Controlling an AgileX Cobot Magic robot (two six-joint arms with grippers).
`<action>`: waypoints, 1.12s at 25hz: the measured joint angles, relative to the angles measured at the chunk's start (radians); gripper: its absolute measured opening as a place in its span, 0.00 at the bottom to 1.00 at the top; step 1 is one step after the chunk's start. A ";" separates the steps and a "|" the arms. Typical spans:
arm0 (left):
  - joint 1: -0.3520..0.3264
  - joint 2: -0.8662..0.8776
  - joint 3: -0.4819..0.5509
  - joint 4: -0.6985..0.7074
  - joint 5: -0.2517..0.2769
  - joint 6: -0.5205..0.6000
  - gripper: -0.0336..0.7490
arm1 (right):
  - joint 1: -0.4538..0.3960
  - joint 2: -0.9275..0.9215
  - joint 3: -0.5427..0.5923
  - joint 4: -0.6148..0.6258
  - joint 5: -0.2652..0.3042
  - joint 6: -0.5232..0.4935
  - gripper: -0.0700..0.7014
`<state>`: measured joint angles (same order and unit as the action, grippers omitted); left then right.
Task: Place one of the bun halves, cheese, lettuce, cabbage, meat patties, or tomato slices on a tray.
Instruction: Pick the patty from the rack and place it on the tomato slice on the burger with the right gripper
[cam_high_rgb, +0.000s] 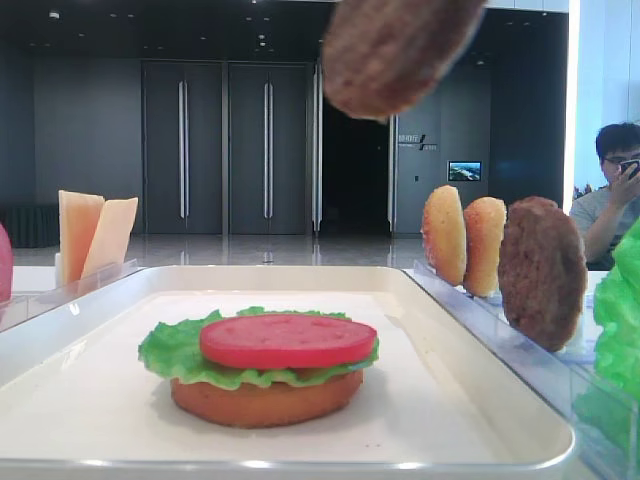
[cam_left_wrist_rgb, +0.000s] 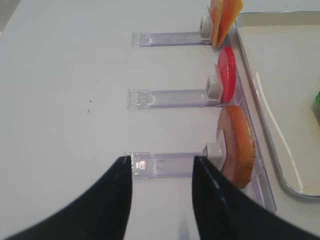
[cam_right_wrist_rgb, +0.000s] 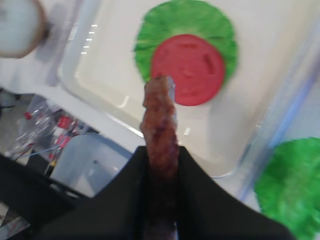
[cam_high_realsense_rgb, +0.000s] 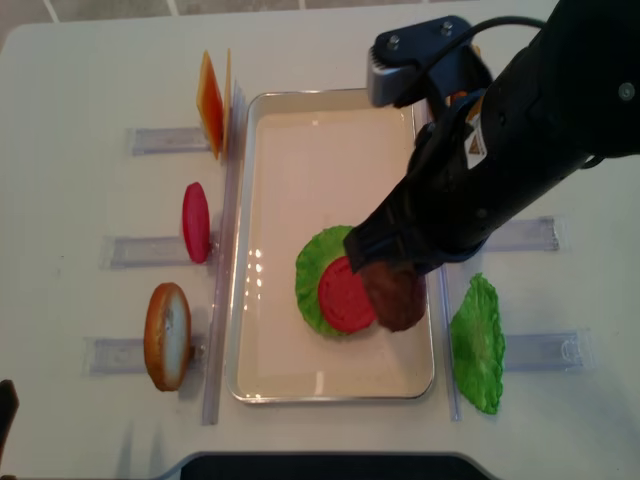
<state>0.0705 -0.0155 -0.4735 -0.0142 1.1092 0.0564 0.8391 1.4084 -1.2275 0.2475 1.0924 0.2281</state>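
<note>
My right gripper is shut on a dark brown meat patty, held edge-on above the white tray. In the overhead view the patty hangs over the right edge of a stack on the tray: tomato slice on lettuce on a bun half. In the low view the patty floats high over the stack. My left gripper is open and holds nothing. It sits over the table by a clear holder, left of the tray.
Left of the tray, holders carry cheese, a tomato slice and a bun half. On the right stand two bun halves, another patty and a lettuce leaf. A person sits behind.
</note>
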 joint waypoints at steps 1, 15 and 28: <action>0.000 0.000 0.000 0.000 0.000 0.000 0.44 | 0.007 0.000 0.000 0.056 -0.014 -0.064 0.25; 0.000 0.000 0.000 0.000 0.000 0.000 0.43 | -0.219 0.110 0.182 0.779 -0.074 -0.774 0.25; 0.000 0.000 0.000 0.007 0.000 -0.009 0.43 | -0.376 0.241 0.292 1.147 -0.110 -1.094 0.25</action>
<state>0.0705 -0.0155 -0.4735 -0.0071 1.1092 0.0473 0.4631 1.6497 -0.9357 1.3947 0.9823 -0.8659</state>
